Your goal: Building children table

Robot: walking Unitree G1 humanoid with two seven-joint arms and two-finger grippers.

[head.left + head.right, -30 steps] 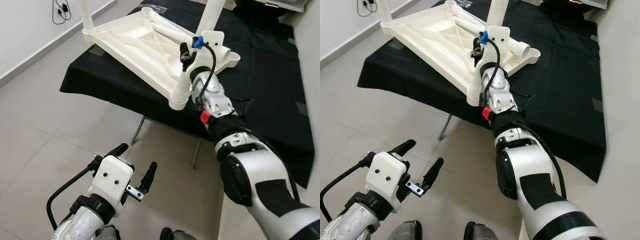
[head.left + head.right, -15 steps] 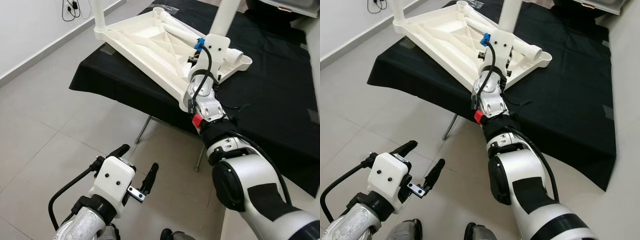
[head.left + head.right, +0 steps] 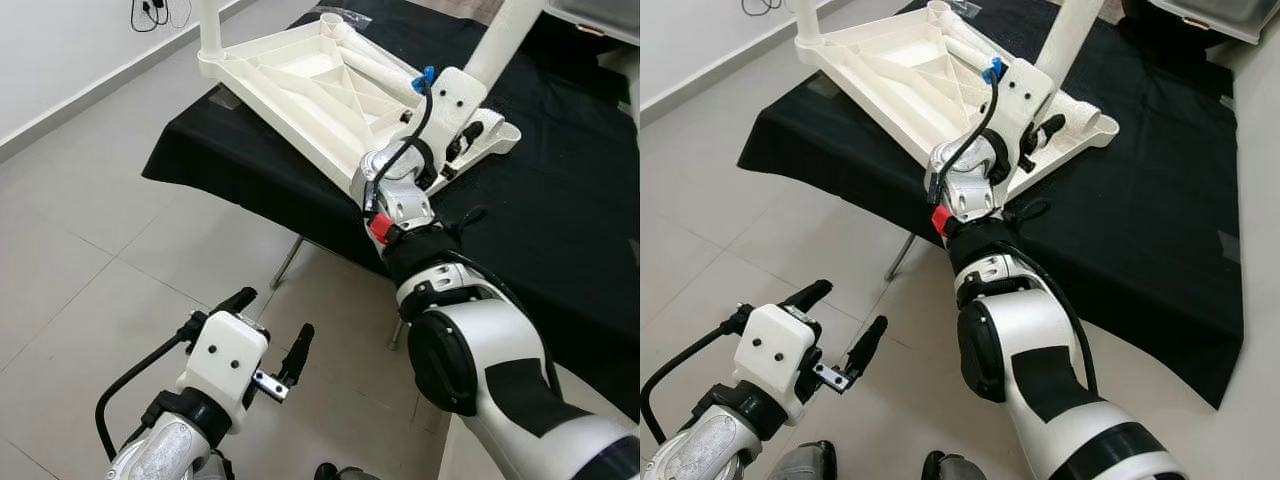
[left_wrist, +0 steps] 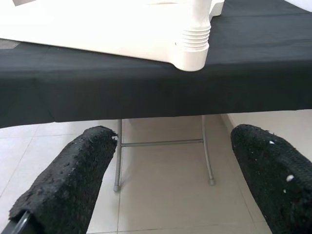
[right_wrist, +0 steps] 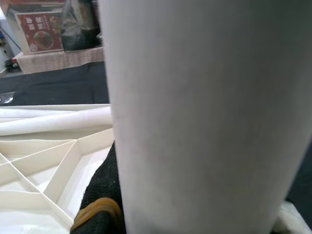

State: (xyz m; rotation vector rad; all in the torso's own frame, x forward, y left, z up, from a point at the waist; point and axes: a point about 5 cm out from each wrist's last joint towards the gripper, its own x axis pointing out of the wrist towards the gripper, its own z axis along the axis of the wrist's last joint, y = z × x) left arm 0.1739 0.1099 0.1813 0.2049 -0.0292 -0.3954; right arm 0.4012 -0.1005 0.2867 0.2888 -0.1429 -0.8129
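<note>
I've got the white tabletop [image 3: 300, 75] lying underside-up on the black-draped bench [image 3: 560, 190], its near corner poking out over the edge, with two loose legs [image 3: 370, 70] resting across its ribs. My right gripper [image 3: 455, 140] is up at the near corner, fingers closed around the upright white leg [image 3: 510, 35] — the wrist camera is pressed right against that tube. My left gripper [image 3: 268, 335] hangs low over the tiled floor [image 3: 80, 220], fingers spread wide and holding nothing.

Pale grey tiled floor [image 3: 90, 250], white wall [image 3: 50, 50], black-draped folding table [image 3: 1160, 220]; cables, perhaps chargers [image 3: 160, 10]
</note>
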